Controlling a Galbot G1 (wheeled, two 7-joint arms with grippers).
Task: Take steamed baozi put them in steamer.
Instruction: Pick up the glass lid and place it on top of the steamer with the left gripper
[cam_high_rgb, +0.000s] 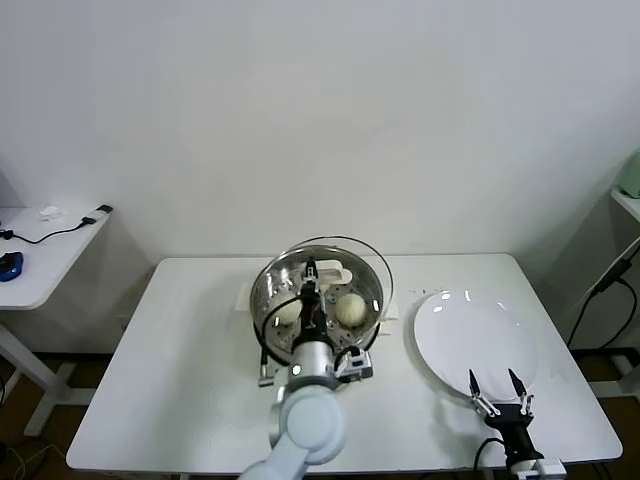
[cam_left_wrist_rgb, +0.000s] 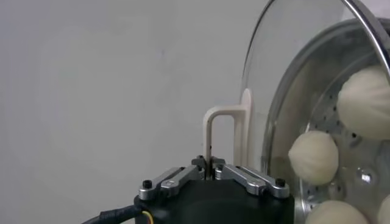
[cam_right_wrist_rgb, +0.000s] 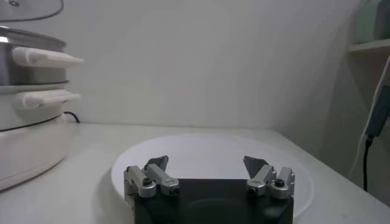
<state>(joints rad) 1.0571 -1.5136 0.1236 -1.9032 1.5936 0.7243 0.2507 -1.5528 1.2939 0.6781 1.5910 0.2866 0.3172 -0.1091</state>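
The steel steamer (cam_high_rgb: 258, 310) stands mid-table. Cream-white baozi lie on its perforated tray; two show in the head view (cam_high_rgb: 349, 308) (cam_high_rgb: 288, 312), and several show in the left wrist view (cam_left_wrist_rgb: 314, 157). My left gripper (cam_high_rgb: 311, 275) is above the steamer, shut on the cream handle (cam_left_wrist_rgb: 216, 131) of the glass lid (cam_left_wrist_rgb: 286, 73). It holds the lid tilted over the pot. My right gripper (cam_high_rgb: 499, 383) is open and empty at the front edge of the bare white plate (cam_high_rgb: 480, 335). It also shows in the right wrist view (cam_right_wrist_rgb: 207, 163).
A white side table (cam_high_rgb: 40, 250) with a cable and small items stands to the far left. The steamer's side handles (cam_right_wrist_rgb: 46, 58) show in the right wrist view, beside the plate (cam_right_wrist_rgb: 207, 146). A cable hangs at the right wall (cam_high_rgb: 610, 280).
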